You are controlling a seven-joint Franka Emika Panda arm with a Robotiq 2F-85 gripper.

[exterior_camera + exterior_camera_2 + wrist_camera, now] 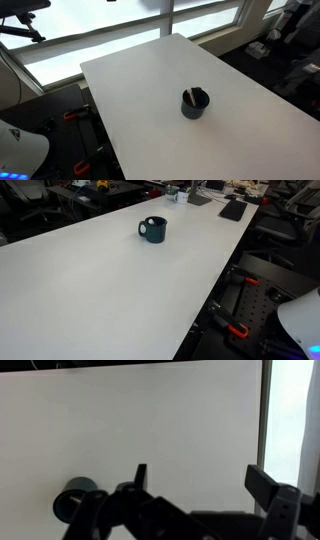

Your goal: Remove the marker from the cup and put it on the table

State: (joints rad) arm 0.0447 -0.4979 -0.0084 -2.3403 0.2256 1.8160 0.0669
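Observation:
The dark navy cup [195,103] stands on the white table [150,80] toward its near right part. The marker [188,97] leans inside the cup, its light body showing above the rim. In an exterior view the cup [152,229] stands at the far side of the table [100,290]; the marker is hard to make out there. In the wrist view the cup [78,498] sits at the lower left, partly hidden by the gripper body. My gripper [200,478] is open and empty, high above the table, to the right of the cup.
The table edge [264,420] runs down the right of the wrist view. Bright windows [120,30] lie behind the table. A black flat item [233,210] and clutter lie at the far end. Red-handled clamps [238,332] sit below the table's edge.

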